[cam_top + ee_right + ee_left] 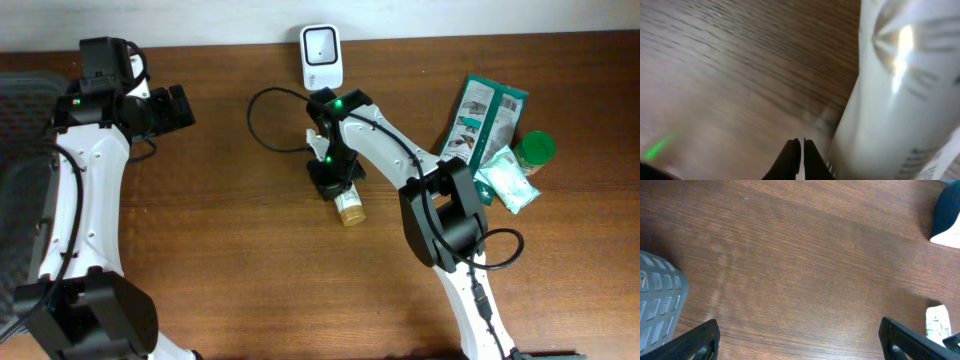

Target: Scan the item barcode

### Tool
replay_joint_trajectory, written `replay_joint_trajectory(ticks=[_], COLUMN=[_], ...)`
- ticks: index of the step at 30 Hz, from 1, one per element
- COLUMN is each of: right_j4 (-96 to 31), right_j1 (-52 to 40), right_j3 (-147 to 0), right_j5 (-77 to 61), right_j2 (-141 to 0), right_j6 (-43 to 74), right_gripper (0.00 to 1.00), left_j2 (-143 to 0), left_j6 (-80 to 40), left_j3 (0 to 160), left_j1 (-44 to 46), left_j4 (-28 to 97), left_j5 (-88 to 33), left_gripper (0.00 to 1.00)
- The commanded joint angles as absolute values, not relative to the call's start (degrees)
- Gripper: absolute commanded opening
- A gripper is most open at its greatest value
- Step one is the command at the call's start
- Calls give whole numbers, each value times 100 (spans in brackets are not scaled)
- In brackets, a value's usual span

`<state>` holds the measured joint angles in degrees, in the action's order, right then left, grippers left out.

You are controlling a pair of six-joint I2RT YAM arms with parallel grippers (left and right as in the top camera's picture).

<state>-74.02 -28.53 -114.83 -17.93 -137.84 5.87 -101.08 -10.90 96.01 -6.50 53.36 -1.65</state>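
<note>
The item, a white bottle (900, 90) with a tan cap (351, 210), lies on the wooden table just in front of the white barcode scanner (320, 56). In the overhead view my right gripper (335, 180) covers most of the bottle. The right wrist view shows that gripper (803, 142) shut with nothing between its fingers, its tips next to the bottle's left side. Whether they touch it is unclear. My left gripper (180, 105) hovers at the far left, wide open (799, 325) over bare wood.
A green box (485, 120), a green-capped jar (535, 150) and a white-green pouch (510, 182) lie at the right. My right arm's black cable (262, 125) loops left of the item. A grey mesh surface (657, 300) borders the table's left edge.
</note>
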Motion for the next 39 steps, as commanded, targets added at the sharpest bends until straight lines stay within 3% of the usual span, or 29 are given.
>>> replay_joint_trajectory(ticks=[1, 7, 11, 20, 25, 31, 34, 38, 39], right_j4=[-7505, -7524, -7496, -5339, -4403, -2851, -2930, -2934, -2882], right_j1=[-2825, -3341, -3454, -2810, -1898, -1758, -1719, -1717, -1719], right_j3=[-11434, -11432, -11115, -8501, -8337, -8335, -8357, -8357, -8357], right_j5=[-1420, 54, -604, -690, -685, -711, -1319, -1332, -1332], right_j2=[-13303, -11828, -11780, -11780, -11780, -11900, -11769, -11631, -11657], right_j6=[620, 1199, 1323, 2351, 2276, 2281, 2290, 3339, 3645], right_gripper=[5, 5, 4, 4, 4, 5, 18, 57, 61], left_j2=[-10055, -10055, -10055, -10055, -10055, -10055, -10055, -10055, -10055], left_j6=[-1059, -1059, -1059, -1059, -1059, -1059, -1059, -1059, -1059], left_j3=[9638, 9638, 9638, 9638, 9638, 9638, 9638, 9638, 9638], left_j1=[-666, -666, -666, -668, -668, -666, -668, -666, -668], left_j4=[5328, 5328, 5328, 5328, 5328, 5328, 5328, 5328, 5328], left_j5=[-167, -167, -167, -167, -167, -167, -167, -167, -167], left_gripper=[99, 99, 99, 99, 99, 99, 99, 99, 99])
